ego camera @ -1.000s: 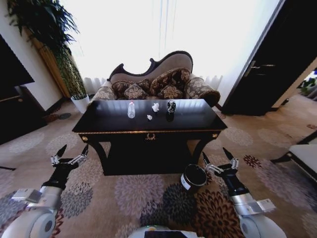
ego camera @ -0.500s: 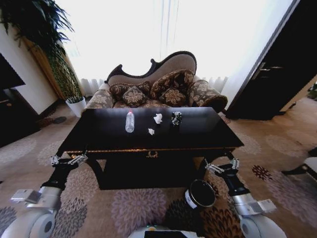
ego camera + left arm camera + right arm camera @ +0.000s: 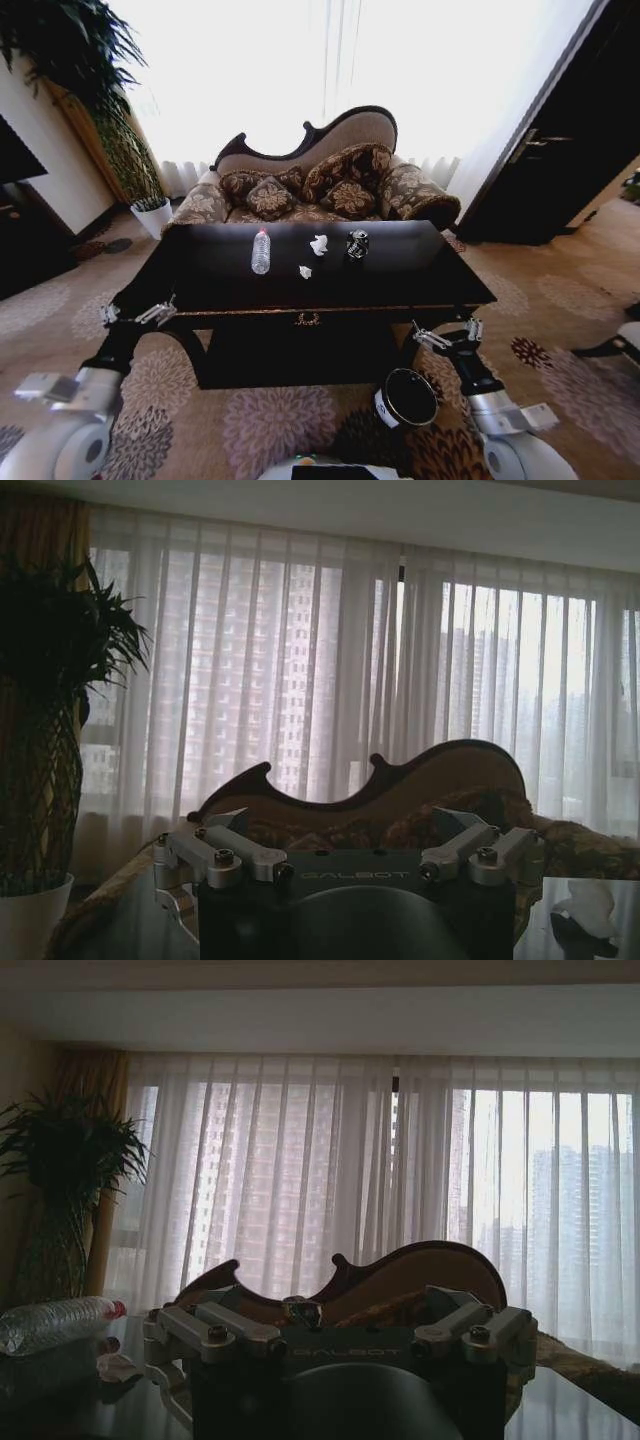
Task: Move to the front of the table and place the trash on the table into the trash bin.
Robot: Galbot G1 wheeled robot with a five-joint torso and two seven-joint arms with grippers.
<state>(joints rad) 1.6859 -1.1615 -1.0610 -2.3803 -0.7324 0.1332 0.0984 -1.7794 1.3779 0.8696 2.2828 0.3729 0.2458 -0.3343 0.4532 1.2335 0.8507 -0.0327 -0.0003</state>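
The glossy black table (image 3: 420, 275) stands right before me. On its top are the trash items: a clear bottle (image 3: 261, 250) with a red cap, a white paper ball (image 3: 318, 244), a smaller paper ball (image 3: 305, 271) and a dark shiny can (image 3: 357, 243). The round trash bin (image 3: 407, 397) sits on the carpet by the table's front right leg. My left gripper (image 3: 138, 312) hangs open at the front left corner and my right gripper (image 3: 447, 333) is open at the front right corner. From the right wrist I see the bottle (image 3: 55, 1322), the can (image 3: 302, 1310) and my gripper (image 3: 340, 1325).
A patterned sofa (image 3: 320, 185) stands behind the table, with curtained windows beyond. A tall potted plant (image 3: 120, 140) is at the back left and a dark door (image 3: 560, 150) at the right. Flowered carpet (image 3: 270, 420) covers the floor around the table.
The whole head view has shifted: the table is nearer and larger, so the camera has come closer. The bin now lies beside my right gripper. Both grippers remain open.
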